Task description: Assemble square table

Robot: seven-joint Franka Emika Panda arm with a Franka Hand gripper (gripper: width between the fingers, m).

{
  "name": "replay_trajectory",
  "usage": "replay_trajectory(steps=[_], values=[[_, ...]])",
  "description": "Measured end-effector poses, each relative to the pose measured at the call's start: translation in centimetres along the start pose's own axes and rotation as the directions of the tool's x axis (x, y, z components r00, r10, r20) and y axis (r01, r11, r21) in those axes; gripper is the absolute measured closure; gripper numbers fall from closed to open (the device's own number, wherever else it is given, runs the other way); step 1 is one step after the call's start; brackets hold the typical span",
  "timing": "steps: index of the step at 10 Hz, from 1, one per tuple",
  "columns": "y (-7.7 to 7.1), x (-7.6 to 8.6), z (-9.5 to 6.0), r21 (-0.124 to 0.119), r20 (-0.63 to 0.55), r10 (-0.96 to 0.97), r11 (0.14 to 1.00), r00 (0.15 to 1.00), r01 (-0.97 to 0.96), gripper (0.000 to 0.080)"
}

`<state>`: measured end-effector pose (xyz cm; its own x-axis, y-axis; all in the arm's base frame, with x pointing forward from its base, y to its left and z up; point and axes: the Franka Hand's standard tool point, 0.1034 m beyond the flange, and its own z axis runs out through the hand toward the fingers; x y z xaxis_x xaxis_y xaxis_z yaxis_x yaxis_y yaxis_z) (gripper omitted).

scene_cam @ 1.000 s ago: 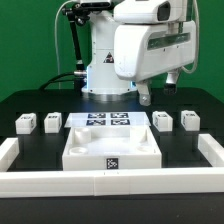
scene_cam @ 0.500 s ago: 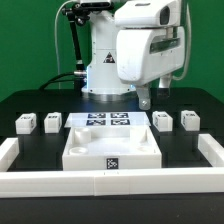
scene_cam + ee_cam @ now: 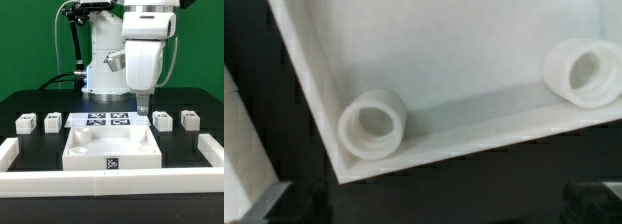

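The tabletop [image 3: 112, 148] lies hollow side up on the black table [image 3: 40, 105], with one tag on its near wall. The marker board [image 3: 108, 121] lies flat just behind the tabletop. Four legs [image 3: 51, 122] stand in a row about level with the tabletop's far edge. Two are off its side on the exterior view's left and two off its side on the exterior view's right, all apart from it. White bars [image 3: 110, 183] fence the tabletop at the front and on both sides.

The hand [image 3: 143, 104] hangs above the tabletop's side edge on the exterior view's right, pointing down, not touching it. Its jaws are spread wide with nothing between them.

Wrist view: one inner corner of the tabletop, with two round sockets [image 3: 374, 125] on its floor, one close to the corner. Both dark fingertips [image 3: 269, 205] show, blurred and well apart.
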<state>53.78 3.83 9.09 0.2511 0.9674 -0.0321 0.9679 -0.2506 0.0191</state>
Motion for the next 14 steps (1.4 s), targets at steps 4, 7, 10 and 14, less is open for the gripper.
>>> replay_trajectory(steps=[4,7,10,14], values=[[-0.8,-1.5,1.3,-0.005,-0.006,-0.183,0.983,0.983,0.183,0.0150],[-1.5,-3.0,1.8,0.012,-0.003,-0.190,0.982,0.982,0.190,0.0150],[-1.5,-3.0,1.9,0.013,-0.003,-0.190,0.982,0.982,0.190,0.0150],[-5.0,-5.0,4.6,0.015,-0.022,-0.244,0.969,0.969,0.245,0.0150]])
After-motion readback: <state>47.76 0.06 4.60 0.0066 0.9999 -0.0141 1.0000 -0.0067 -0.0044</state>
